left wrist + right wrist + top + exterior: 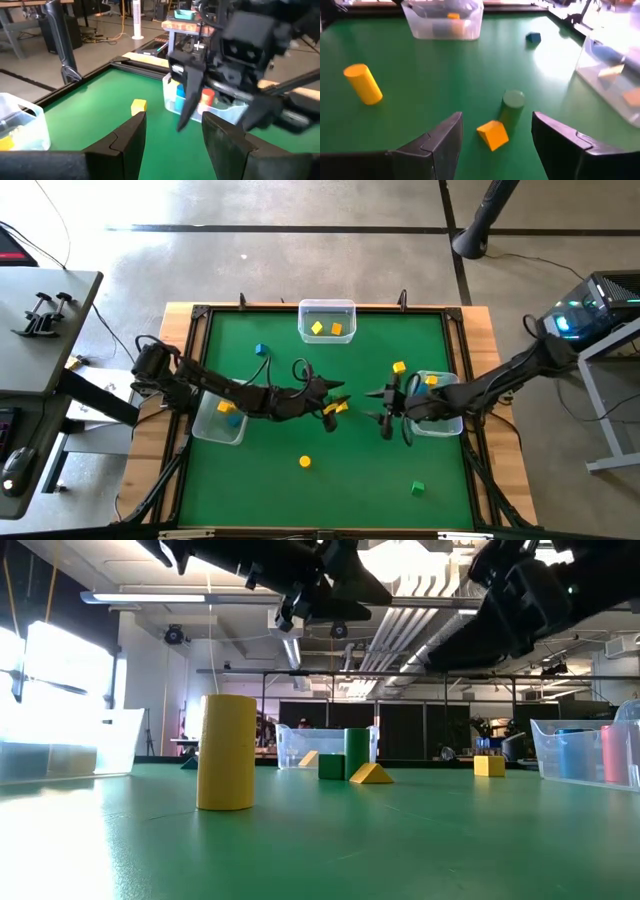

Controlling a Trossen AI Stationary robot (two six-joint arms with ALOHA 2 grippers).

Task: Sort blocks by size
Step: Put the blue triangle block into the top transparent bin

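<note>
A: Blocks first: which one is next, and where does it lie?

B: I think the yellow wedge block. It lies on the green worktop near the middle, just beside a green cylinder block.

A: Which way is it from the right gripper?

B: In the high view it is at 9 o'clock from the right gripper, near it. That gripper is empty and its fingers stand wide apart. They point toward the wedge.

A: And the left gripper?

B: It hangs almost over the wedge, which shows at its 6 o'clock edge. Its fingers are also apart, with nothing between them. Its own camera looks past the wedge to the other arm.

A: So which arm is nearer?

B: I judge the right one is nearer and hangs lower. Both arms are raised above the worktop. The wedge's long axis I cannot tell surely.
</note>
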